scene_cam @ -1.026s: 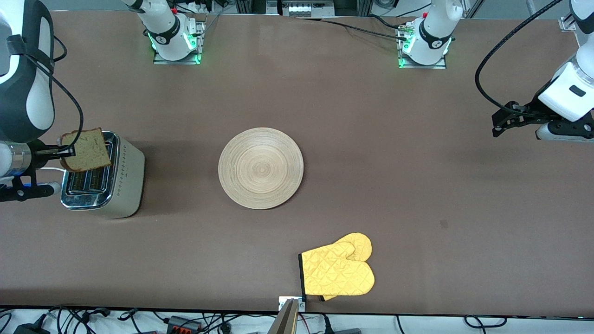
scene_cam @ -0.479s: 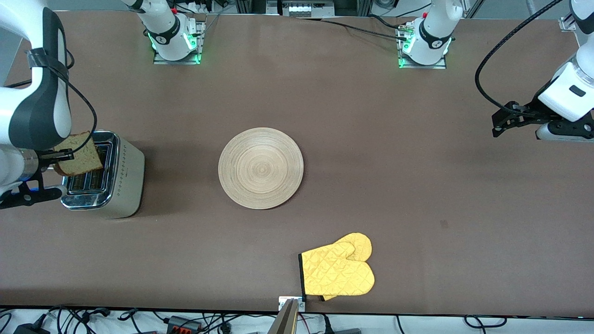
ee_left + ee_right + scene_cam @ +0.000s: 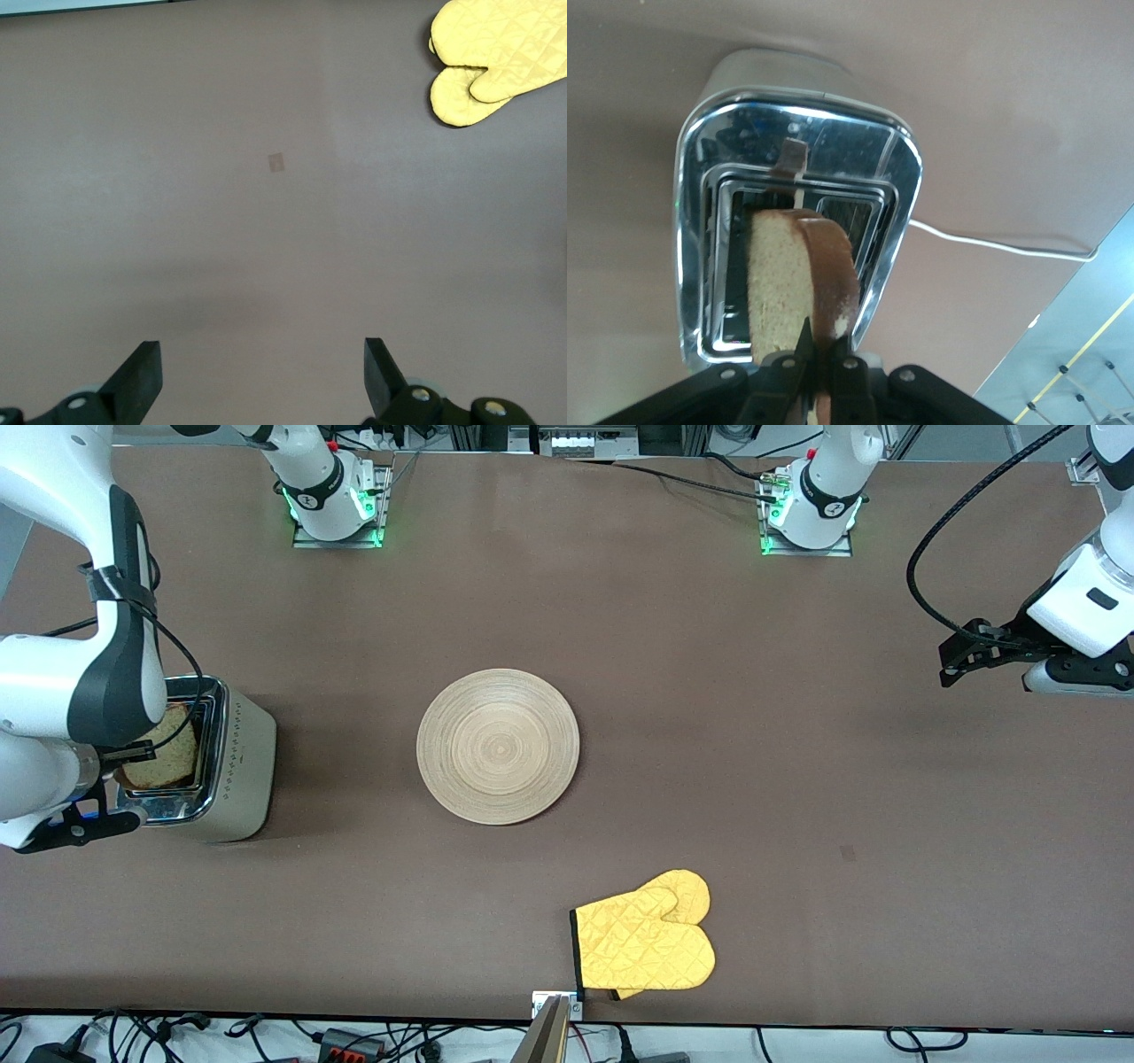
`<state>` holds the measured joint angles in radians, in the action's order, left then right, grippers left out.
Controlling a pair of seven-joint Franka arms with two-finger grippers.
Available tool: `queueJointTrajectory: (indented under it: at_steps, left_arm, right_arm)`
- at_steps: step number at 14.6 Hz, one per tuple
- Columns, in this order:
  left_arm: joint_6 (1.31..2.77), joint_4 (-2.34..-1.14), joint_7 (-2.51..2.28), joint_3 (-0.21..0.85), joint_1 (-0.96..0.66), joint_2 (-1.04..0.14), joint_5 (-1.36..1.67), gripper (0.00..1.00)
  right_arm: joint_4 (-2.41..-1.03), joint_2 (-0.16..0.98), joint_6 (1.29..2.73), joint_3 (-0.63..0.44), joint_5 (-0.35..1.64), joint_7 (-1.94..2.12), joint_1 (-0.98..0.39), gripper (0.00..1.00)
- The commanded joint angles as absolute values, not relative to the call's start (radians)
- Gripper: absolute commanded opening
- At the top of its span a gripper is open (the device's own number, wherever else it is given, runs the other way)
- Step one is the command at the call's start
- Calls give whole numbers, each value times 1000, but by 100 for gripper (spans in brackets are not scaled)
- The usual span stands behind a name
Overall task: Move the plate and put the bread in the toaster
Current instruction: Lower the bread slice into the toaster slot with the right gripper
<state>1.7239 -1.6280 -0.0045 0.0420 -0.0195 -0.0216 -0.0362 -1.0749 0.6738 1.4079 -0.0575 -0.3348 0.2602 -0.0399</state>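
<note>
bread slice (image 3: 799, 288): light, soft, crumbly; best pinched gently by the crust edge. held upright over the toaster (image 3: 232, 766), lower edge at a slot. right pincer (image 3: 818, 359): narrow, clamped on the slice's crust. left pincer (image 3: 261, 376): wide, empty, waiting over bare counter (image 3: 797, 797). plate (image 3: 498, 746): mid-counter.

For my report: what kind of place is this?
Probably a robotics lab with kitchen props: bolted arm bases on a brown table, loose cables, a chrome toaster and yellow oven mitt.
</note>
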Motion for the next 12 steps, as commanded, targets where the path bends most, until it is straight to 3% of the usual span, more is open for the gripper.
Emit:
queueJointTrajectory:
  at_steps: [1,5,6,7,8,10,12]
  left_arm:
    - [1709,-1598,-2,40,-25,-35,-28,100]
    - [1709,-1598,-2,40,-25,-35,-26,100]
    - [1709,-1598,0,41,-25,-35,-26,100]
    - [1709,-1598,-2,40,-25,-35,-28,100]
    - [1709,-1598,-2,40,-25,-35,-26,100]
    - [1709,-1598,-2,40,-25,-35,-26,100]
    - [1707,-1598,-2,40,-25,-35,-26,100]
  right_arm:
    - [-1039,712,1424,-60,-356,224,-46,0]
    - [-1039,727,1419,-55,-353,146,-51,3]
    - [-1040,727,1416,-55,-353,138,-58,18]
    - [-1043,727,1417,-55,-353,137,-63,67]
    - [-1043,727,1414,-55,-351,137,-64,70]
    - [-1043,721,1407,-54,-348,137,-66,100]
    - [-1042,713,1394,-51,-344,137,-66,100]
